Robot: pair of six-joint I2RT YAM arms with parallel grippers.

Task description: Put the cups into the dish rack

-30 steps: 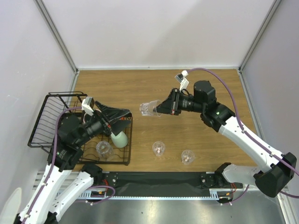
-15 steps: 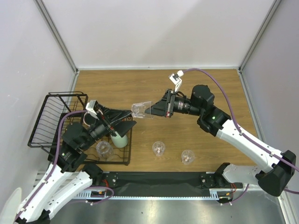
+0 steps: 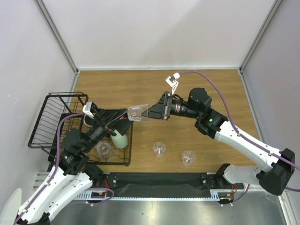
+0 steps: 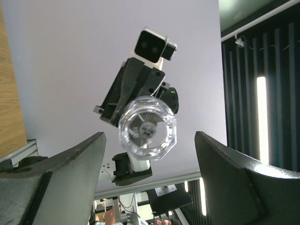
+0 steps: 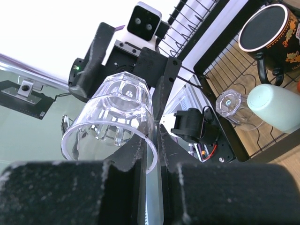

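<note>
— Wooden bench, black rack at its left. What's in it?
— Mint cup, a clear tumbler, a dark mug (clearest from the right wrist).
— And the hands?
— Right hand grips another tumbler in the air, just beside the left hand, spread wide. Two more tumblers stand on the bench.

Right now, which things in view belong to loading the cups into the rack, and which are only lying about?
Job in hand: held tumbler in the right pincer; open left pincer; loose middle tumbler; loose right-hand tumbler; dish rack with mint cup, dark mug, rack tumbler.
Lying about: purple cable; black strip; wooden table.
</note>
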